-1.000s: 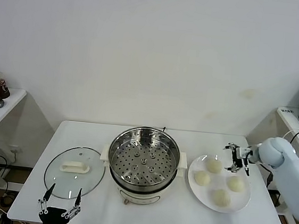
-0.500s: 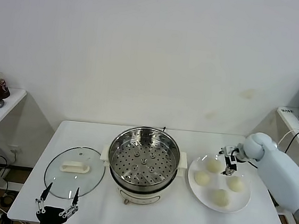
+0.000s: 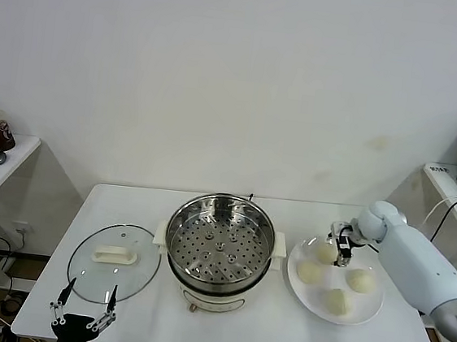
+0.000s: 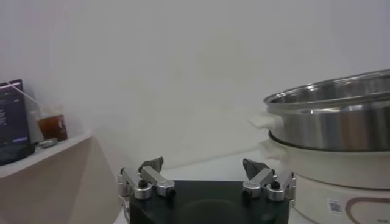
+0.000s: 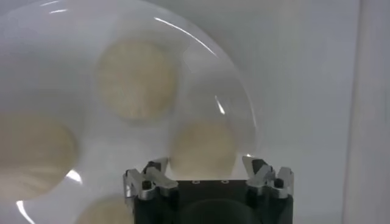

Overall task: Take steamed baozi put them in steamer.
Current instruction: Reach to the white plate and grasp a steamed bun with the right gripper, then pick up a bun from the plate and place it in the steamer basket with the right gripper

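1. The left gripper (image 3: pixel 81 316) is hanging at the near left edge of the white table (image 3: pixel 277 331), its thin dark fingers splayed wide with nothing between them; in the left wrist view (image 4: pixel 206 178) the same metal-knuckled fingers are standing apart in front of the pot.
2. A round glass lid (image 3: pixel 114 263) is lying flat on the table's left part, clear and thin-rimmed, with a white bar handle on top.
3. The steamer (image 3: pixel 220 244) is sitting mid-table — a round, shiny stainless-steel pot on a white base with side handles, its perforated tray showing rows of small holes and holding no buns.
4. A flat white plate (image 3: pixel 369 310) is resting just right of the steamer, smooth and glossy, with highlights curving along its rim in the right wrist view (image 5: pixel 241 103).
5. The steamed baozi (image 3: pixel 309 272) — four smooth, round, cream-white dough buns — are all lying on the plate, spaced slightly apart.
6. The right gripper (image 3: pixel 338 244) is reaching in from the right over the plate's far edge, at the farthest bun (image 3: pixel 327 252); in the right wrist view (image 5: pixel 206 169) its fingers are standing partly apart to either side of a pale bun (image 5: pixel 203 148), and I cannot tell whether they are touching it.
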